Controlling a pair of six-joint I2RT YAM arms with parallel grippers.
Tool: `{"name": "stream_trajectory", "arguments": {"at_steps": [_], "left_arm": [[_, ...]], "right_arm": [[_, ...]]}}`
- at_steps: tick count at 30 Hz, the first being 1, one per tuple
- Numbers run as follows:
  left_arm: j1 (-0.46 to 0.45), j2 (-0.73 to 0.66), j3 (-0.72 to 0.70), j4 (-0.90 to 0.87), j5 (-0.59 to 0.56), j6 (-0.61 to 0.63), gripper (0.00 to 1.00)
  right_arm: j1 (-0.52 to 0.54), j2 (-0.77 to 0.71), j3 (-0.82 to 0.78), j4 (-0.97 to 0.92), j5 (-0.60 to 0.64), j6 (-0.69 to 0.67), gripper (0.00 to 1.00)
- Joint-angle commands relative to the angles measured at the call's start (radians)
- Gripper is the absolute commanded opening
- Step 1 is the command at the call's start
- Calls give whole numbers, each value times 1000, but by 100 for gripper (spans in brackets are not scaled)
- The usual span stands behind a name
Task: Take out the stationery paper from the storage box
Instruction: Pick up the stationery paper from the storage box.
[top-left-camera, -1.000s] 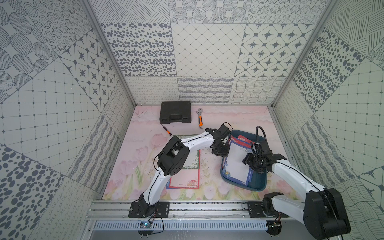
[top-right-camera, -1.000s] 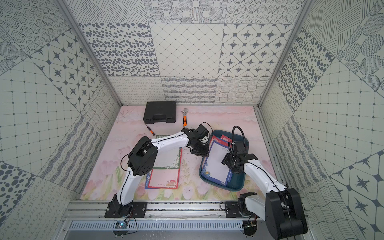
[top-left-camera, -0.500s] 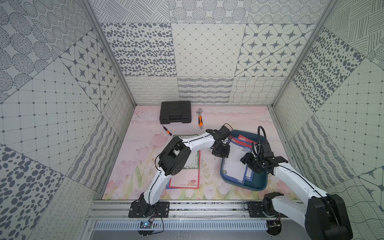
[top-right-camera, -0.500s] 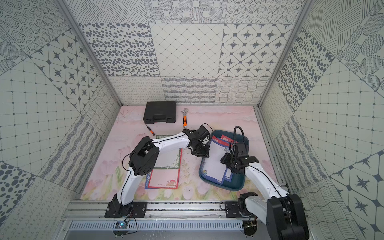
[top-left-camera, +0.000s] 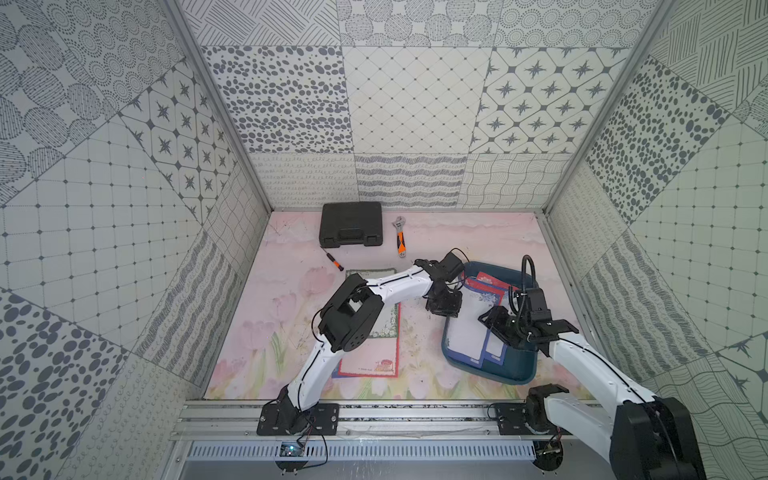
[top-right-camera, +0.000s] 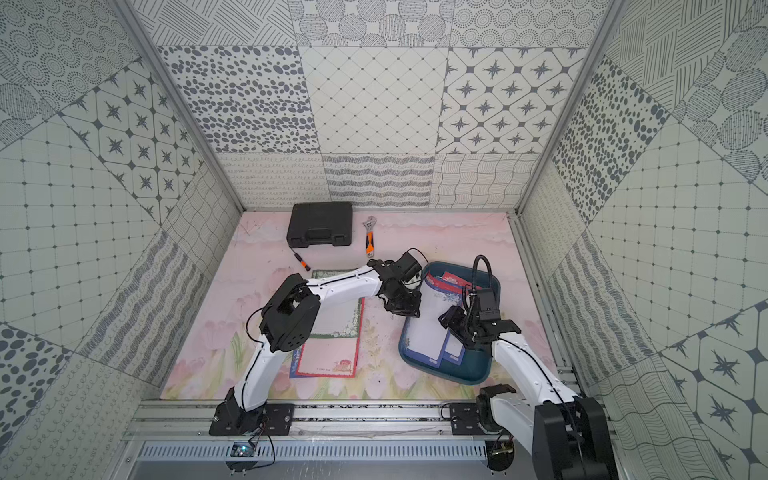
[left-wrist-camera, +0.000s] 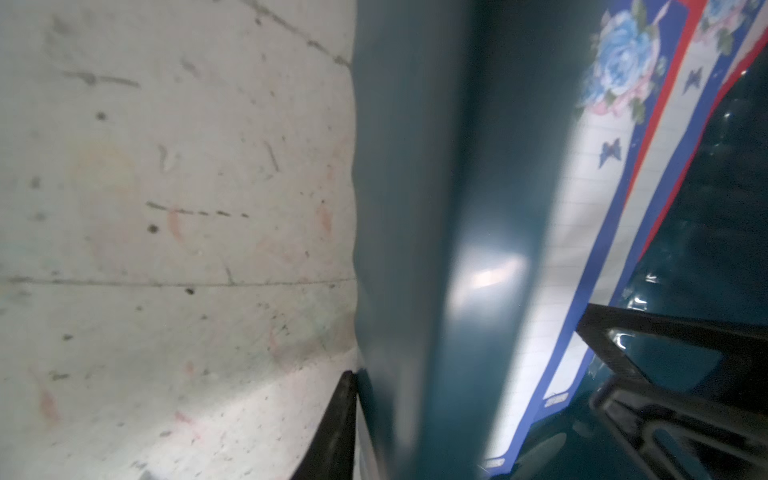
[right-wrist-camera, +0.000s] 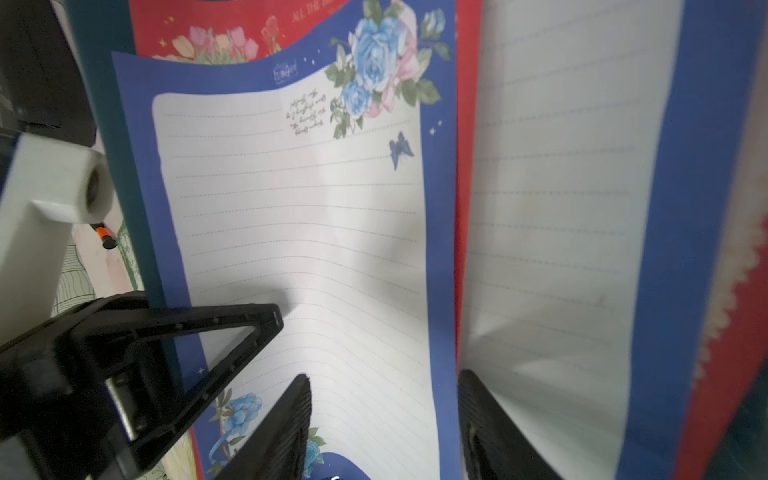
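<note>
Left pincer astride box, wrist view

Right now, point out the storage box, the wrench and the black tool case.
storage box (top-left-camera: 517, 368): in a top view, on its bare floor at the near corner.
wrench (top-left-camera: 401, 245): in a top view, on its orange handle.
black tool case (top-left-camera: 351, 222): in a top view, on the middle of its lid.
</note>
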Motion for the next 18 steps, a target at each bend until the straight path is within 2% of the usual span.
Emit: {"name": "stream_trajectory", "arguments": {"at_steps": [1, 4, 7, 10, 18], "left_arm": [[-12, 11, 19, -19, 26, -7, 20], [-12, 11, 22, -24, 24, -6, 20], [-15, 9, 23, -24, 22, -6, 20], [-17, 8, 23, -24, 20, -6, 20], [-19, 6, 23, -27, 17, -6, 20]], "right_arm": [[-5, -42, -15, 62, -28, 19, 56], [-6, -66, -18, 50, -18, 24, 56], [-7, -69, -17, 11, 22, 21, 66], [-9, -53, -6, -30, 62, 9, 70], [-14, -25, 12, -57, 75, 3, 70]]}}
